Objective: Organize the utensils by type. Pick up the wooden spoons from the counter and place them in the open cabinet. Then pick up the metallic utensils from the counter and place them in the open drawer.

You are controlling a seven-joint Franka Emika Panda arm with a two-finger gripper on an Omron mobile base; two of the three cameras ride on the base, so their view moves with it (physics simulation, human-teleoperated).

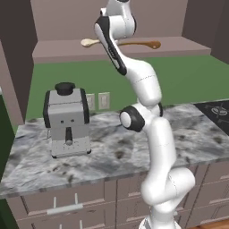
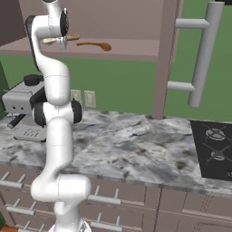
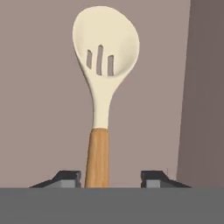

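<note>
Left base view: my arm climbs from lower right to top centre, reaching into the open cabinet [image 1: 179, 44] across the upper frame. On its shelf, the cream-headed spoon [image 1: 89, 42] pokes out left of my forearm, and the orange-brown spoon [image 1: 145, 44] lies to the right, flat on the board. Both wooden ones sit up there because that is their sorting spot. My hand is hidden behind my own arm here. The counter [image 1: 112, 152] fills the middle band, with a coffee machine [image 1: 67, 118] at centre left and a stovetop [image 1: 219, 109] at the right edge.

Right base view: the arm rises from lower left, wrist at upper left. The cream spoon's head and some tan handle show just beside my wrist, and the orange-brown spoon lies right of it, apart, both on the shelf. The cabinet door [image 2: 199, 54] with its bar handle stands open at upper right, giving me room to reach in. I see no metallic utensils or open drawer in this frame.

Hand view: my gripper [image 3: 111, 178] is at bottom centre, fingers [image 3: 68, 178] apart. The tan handle runs up between them with gaps on both sides, not clamped. The slotted cream head is in the upper middle, against the mauve shelf surface. Reads as a release: the spoon lies on the shelf and the jaws stand clear of it. My judgement: the wooden part is nearly done, the metal pair not yet.
</note>
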